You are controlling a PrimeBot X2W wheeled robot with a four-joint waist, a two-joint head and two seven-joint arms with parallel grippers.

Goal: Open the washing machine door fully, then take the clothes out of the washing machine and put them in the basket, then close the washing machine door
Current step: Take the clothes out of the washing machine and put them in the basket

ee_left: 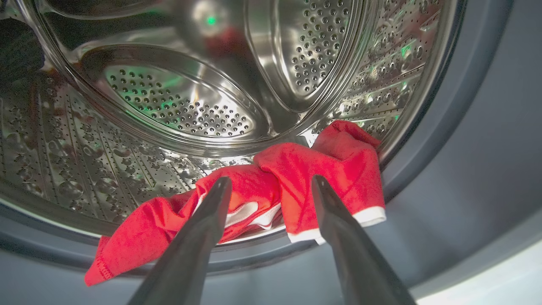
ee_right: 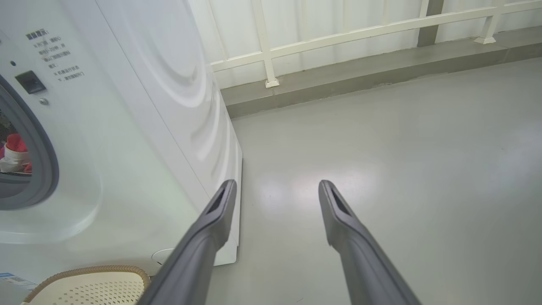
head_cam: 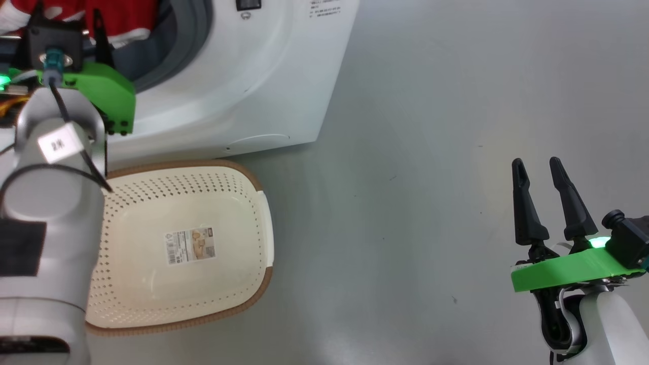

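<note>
Left pincer (ee_left: 271, 182) released, fingers spread, pointing into the mouth of the washing machine (head_cam: 263, 76); nothing gripped. Clothes (ee_left: 330, 156), red with white trim, lie just beyond its tips, draped from the steel drum (ee_left: 178, 110) over the grey gasket (ee_left: 444, 140); contact cannot be told. Right pincer (head_cam: 536, 165) also released and empty, over bare floor (head_cam: 431, 203), well apart from the machine. Basket (head_cam: 267, 228) sits on the floor just before the washer front, partly hidden by the left forearm (head_cam: 50, 203); paper label (head_cam: 190, 246) on its bottom. White railing (ee_right: 338, 38) behind.
</note>
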